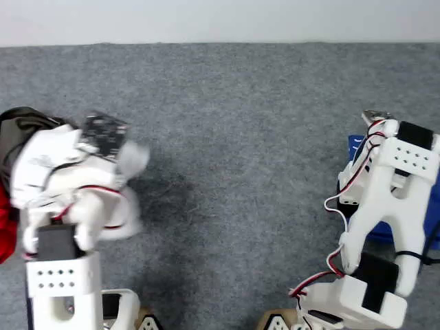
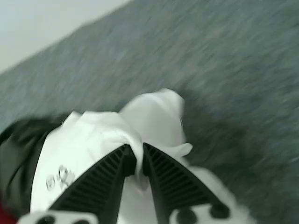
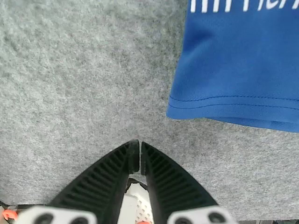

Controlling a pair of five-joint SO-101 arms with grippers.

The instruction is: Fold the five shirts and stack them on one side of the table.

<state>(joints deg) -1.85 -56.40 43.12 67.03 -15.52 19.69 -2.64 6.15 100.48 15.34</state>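
Note:
My left gripper is shut on a fold of a white shirt, which is bunched up under it. In the high view the white shirt shows beside the left arm near the table's left side. A dark olive shirt lies just behind it, with a red shirt at the left edge. My right gripper is shut on nothing, just above the grey felt. A blue shirt with white lettering lies flat close by, its hem a short way from the fingertips.
The grey felt table top stretches bare between the two arms. A white wall borders its far edge. The right arm stands over the blue shirt at the right edge.

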